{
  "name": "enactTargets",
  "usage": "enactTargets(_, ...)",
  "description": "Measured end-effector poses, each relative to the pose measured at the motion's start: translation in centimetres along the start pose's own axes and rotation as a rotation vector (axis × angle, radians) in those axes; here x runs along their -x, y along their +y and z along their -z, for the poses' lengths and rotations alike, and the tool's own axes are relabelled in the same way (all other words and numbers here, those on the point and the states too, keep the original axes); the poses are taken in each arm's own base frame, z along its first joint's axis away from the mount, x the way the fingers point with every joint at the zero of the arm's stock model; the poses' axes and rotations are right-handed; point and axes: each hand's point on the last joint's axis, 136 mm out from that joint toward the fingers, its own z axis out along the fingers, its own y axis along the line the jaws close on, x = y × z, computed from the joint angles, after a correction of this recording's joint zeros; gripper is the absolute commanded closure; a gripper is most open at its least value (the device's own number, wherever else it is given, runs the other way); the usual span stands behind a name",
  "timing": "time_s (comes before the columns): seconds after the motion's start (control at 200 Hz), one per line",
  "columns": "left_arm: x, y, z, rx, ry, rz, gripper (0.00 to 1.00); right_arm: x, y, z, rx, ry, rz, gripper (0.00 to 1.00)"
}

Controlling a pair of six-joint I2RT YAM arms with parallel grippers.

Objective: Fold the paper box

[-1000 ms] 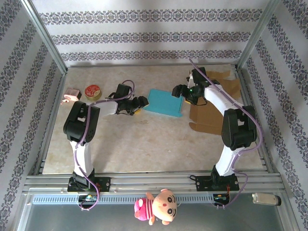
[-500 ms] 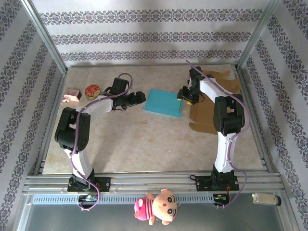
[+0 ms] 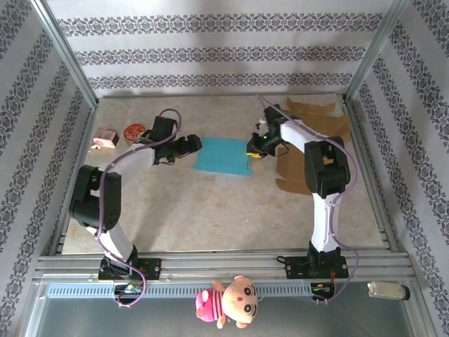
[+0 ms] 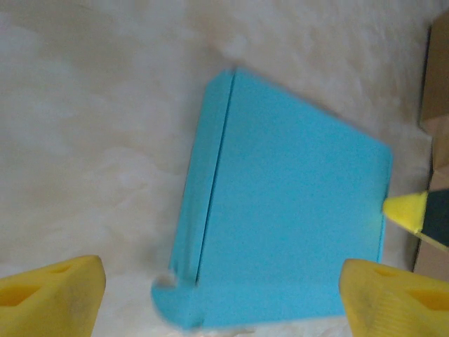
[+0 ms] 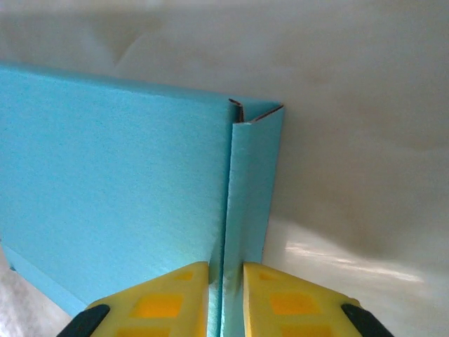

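Marbled beige table [image 3: 210, 210], blue box [image 3: 223, 156] lying flat on it; right pincer [image 5: 226, 289] clamped on its folded side edge, left pincer [image 4: 221, 296] spread wide, holding nothing.

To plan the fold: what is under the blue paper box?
The blue paper box lies on the marbled table, which shows along its edges. Its top panel hides the inside and the spot beneath.

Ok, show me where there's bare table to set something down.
Free: the wide near table between blue box and arm bases; the far strip behind the box. Crowded: brown cardboard at right, round tin and pink object far left.
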Motion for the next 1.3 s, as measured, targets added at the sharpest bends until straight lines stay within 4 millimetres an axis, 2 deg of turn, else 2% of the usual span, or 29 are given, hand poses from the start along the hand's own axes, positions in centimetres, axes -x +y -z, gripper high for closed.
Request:
enactTargets(0.14,1.0,2.8,2.1,0.043,-0.054,0.053,0.13,-1.7,2.9,-1.8,0.027,0.040,0.107,0.81)
enactTargets(0.26,0.9,3.9,2.5,0.055,-0.053,0.075,0.12,-1.9,3.4,-2.5,0.064,0.025,0.137,0.83)
enactTargets(0.425,-0.6,3.4,1.7,0.001,0.019,0.081,0.14,-1.0,2.4,-2.0,0.146,-0.029,0.124,0.83)
enactTargets(0.595,-2.3,3.6,-0.2,-0.040,0.109,0.104,0.15,-0.5,1.3,-1.3,0.184,-0.068,0.098,0.83)
enactTargets(0.859,-3.0,1.3,-2.3,-0.209,0.167,0.132,0.16,-0.2,1.2,-1.2,0.191,-0.078,0.095,0.83)
enactTargets(1.019,-2.9,0.4,-3.5,-0.305,0.166,0.189,0.26,-0.2,1.2,-1.2,0.191,-0.077,0.087,0.83)
enactTargets(1.134,-3.8,0.2,-4.6,-0.339,0.180,0.236,0.40,-0.2,1.2,-1.2,0.191,-0.077,0.087,0.83)
enactTargets(1.299,-4.1,-1.6,-5.0,-0.416,0.169,0.270,0.58,0.0,1.1,-1.1,0.185,-0.086,0.084,0.80)
